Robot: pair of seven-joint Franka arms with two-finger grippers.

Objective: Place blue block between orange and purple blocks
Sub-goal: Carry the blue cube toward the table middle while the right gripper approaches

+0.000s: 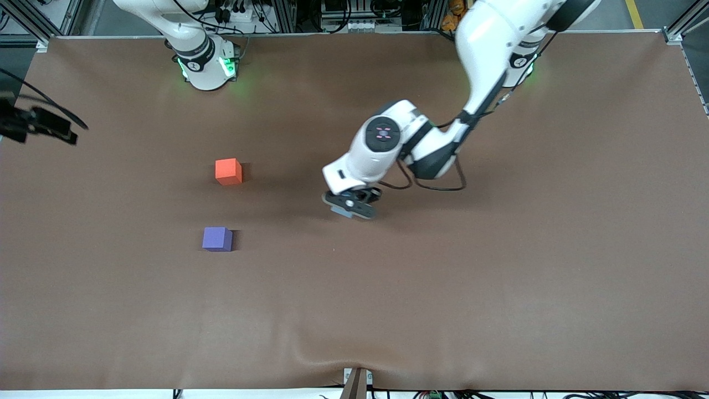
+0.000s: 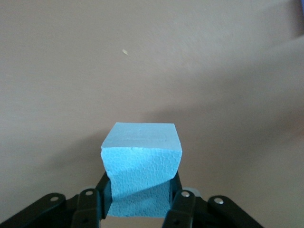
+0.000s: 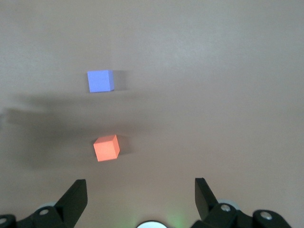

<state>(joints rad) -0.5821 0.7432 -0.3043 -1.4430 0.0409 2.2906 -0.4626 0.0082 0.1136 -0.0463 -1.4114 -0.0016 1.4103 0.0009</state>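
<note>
Sky-blue foam block (image 2: pixel 141 166) sat pinched in my left gripper (image 1: pixel 351 206), mid-frame in front view, so I could carry it toward the gap between orange block (image 1: pixel 228 171) and purple block (image 1: pixel 217 239). Right gripper (image 3: pixel 141 199) was moving w/ fingers spread, high up and off to the left of them.

Blue block (image 2: pixel 141 164): light sky-blue, pebbly foam grain, held between the black fingers of the left gripper (image 2: pixel 140 202). Orange block (image 1: pixel 228 171): flat orange-red. Purple block (image 1: pixel 216 239): violet-purple, at 6 o'clock from the orange. Desk (image 1: pixel 498 277): plain brown. Right gripper (image 3: pixel 141 197): black fingers. Arms white, green lights at bases.
</note>
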